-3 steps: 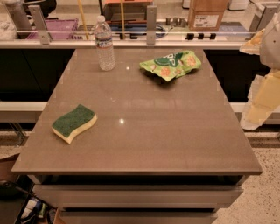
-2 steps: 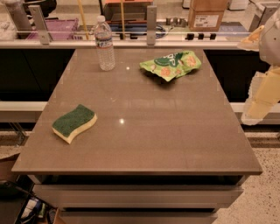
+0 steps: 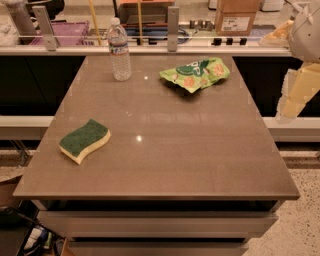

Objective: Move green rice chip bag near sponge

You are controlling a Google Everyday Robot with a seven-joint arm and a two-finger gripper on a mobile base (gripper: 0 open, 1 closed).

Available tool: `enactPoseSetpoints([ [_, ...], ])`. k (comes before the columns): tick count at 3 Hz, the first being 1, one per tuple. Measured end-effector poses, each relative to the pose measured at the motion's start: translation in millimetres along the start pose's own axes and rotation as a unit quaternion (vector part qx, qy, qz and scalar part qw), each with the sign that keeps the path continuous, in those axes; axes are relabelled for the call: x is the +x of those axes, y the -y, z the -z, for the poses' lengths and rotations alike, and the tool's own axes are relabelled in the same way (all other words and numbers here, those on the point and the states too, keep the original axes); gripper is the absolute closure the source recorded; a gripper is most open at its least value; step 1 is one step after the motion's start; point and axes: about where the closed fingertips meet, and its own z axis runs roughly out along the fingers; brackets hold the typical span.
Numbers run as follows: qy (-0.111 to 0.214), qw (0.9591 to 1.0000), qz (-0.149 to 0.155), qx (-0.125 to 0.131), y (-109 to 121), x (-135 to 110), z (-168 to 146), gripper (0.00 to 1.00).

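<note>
The green rice chip bag [image 3: 196, 73] lies crumpled on the far right part of the brown table [image 3: 165, 150]. The sponge [image 3: 84, 140], with a dark green top and pale yellow body, lies near the table's left edge, well apart from the bag. My gripper [image 3: 294, 95] hangs off the table's right side, at the frame's right edge, level with the bag and to its right, touching nothing.
A clear plastic water bottle [image 3: 119, 49] stands upright at the far left of the table, left of the bag. A counter ledge with posts [image 3: 173, 22] and a cardboard box [image 3: 237, 15] runs behind the table.
My arm at the right edge has shifted slightly sideways. The bag, sponge and bottle have not moved.
</note>
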Motion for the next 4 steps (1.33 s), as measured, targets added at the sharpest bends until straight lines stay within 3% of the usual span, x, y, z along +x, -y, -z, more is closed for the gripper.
enactPoseSetpoints([
  [1, -0.010, 0.9997, 0.005, 0.020, 20, 3, -16, 0.00],
  [2, -0.045, 0.9969, -0.010, 0.064, 41, 4, -34, 0.00],
  [3, -0.062, 0.9944, -0.023, 0.082, 49, 13, -35, 0.00],
  [4, -0.061, 0.9947, -0.021, 0.080, 48, 12, -35, 0.00],
])
